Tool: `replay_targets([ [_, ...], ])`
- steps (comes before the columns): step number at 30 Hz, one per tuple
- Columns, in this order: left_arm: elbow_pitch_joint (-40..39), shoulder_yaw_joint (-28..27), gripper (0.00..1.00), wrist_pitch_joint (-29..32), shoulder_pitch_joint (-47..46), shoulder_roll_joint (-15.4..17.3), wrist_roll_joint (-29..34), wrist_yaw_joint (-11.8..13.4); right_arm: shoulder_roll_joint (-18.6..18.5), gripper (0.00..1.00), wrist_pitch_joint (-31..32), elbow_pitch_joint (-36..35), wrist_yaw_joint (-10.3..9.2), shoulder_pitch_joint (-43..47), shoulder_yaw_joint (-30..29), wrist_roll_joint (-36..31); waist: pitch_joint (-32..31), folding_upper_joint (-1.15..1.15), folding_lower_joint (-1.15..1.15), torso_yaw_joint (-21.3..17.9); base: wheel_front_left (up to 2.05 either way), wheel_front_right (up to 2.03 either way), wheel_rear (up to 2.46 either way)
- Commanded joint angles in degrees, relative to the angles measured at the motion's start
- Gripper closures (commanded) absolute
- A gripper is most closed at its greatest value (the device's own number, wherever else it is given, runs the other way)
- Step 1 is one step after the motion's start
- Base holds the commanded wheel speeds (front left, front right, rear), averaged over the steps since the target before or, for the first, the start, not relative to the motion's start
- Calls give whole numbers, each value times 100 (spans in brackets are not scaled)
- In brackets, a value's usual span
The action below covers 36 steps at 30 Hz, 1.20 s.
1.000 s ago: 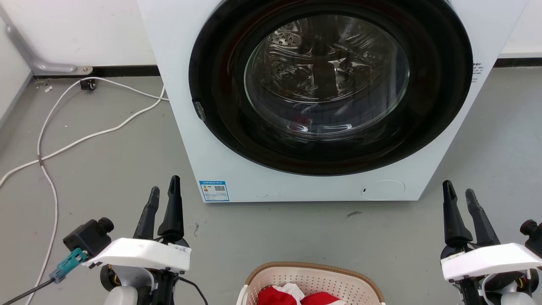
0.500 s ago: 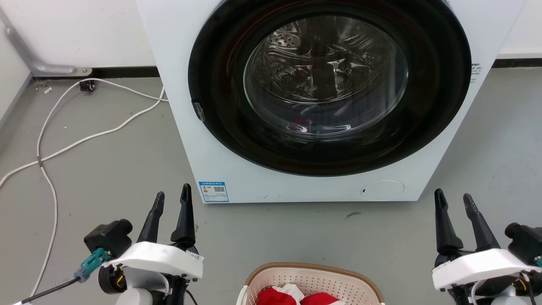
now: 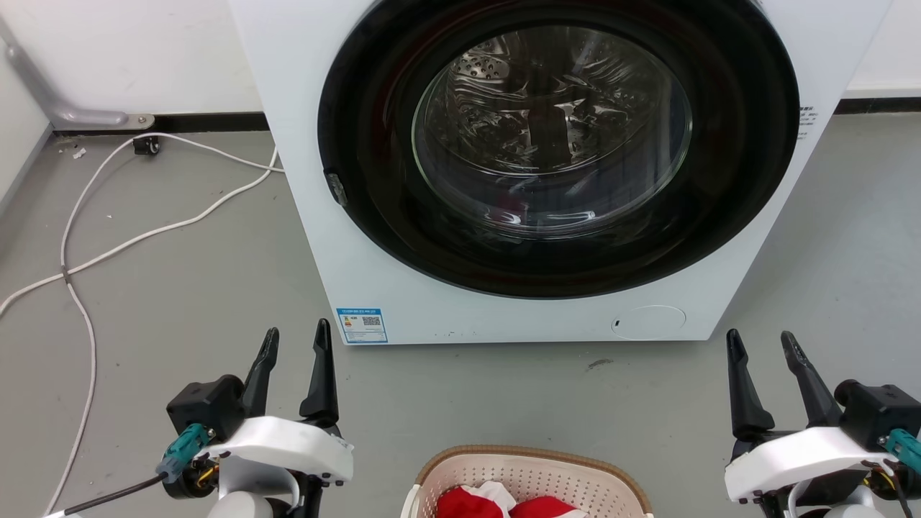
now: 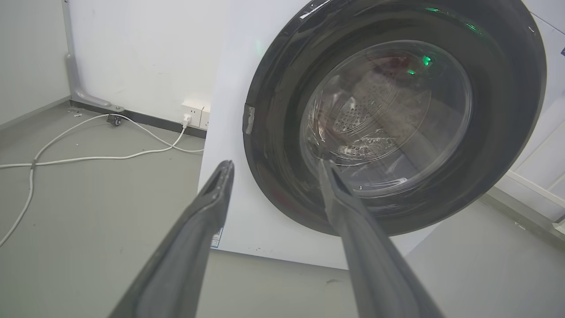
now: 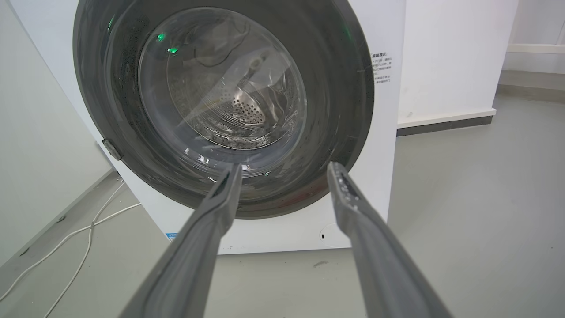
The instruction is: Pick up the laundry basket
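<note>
The laundry basket [image 3: 532, 475] sits on the floor at the bottom middle of the head view, cream perforated plastic with a brown rim, cut off by the frame edge. Red and white cloth [image 3: 504, 501] lies inside it. My left gripper [image 3: 296, 339] stands open to the basket's left, nothing between its fingers. My right gripper [image 3: 760, 342] stands open to the basket's right, also empty. Both point toward the washing machine. In the wrist views the left gripper [image 4: 274, 164] and the right gripper [image 5: 284, 167] show spread fingers.
A white front-loading washing machine [image 3: 360, 237] with a dark round door [image 3: 554, 144] stands straight ahead. White cables [image 3: 144, 234] trail across the grey floor on the left, running to a wall socket [image 4: 194, 114]. A grey pipe [image 3: 43, 93] runs along the left wall.
Both grippers have drawn back toward the bottom of the head view and moved inward toward the basket. Their fingers have stayed wide open. The basket has not moved.
</note>
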State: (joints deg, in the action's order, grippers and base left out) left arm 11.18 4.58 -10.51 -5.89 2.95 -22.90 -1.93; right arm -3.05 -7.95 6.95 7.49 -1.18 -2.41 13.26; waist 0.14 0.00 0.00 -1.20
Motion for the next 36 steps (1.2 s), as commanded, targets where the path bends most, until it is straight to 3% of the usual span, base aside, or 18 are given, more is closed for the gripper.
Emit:
replay_targets([
  [1, -13, 1, 0, -55, -93, 3, 167, 35, 15, 0, -24, -24, 0, 10, 10, -181, 0, 0, 0, -3, 0, 0, 0],
  [36, 366, 139, 0, -440, -34, -9, 1512, 256, 27, 0, -177, 92, -1, 120, 80, -1543, -14, 0, 0, -38, 0, 0, 0],
])
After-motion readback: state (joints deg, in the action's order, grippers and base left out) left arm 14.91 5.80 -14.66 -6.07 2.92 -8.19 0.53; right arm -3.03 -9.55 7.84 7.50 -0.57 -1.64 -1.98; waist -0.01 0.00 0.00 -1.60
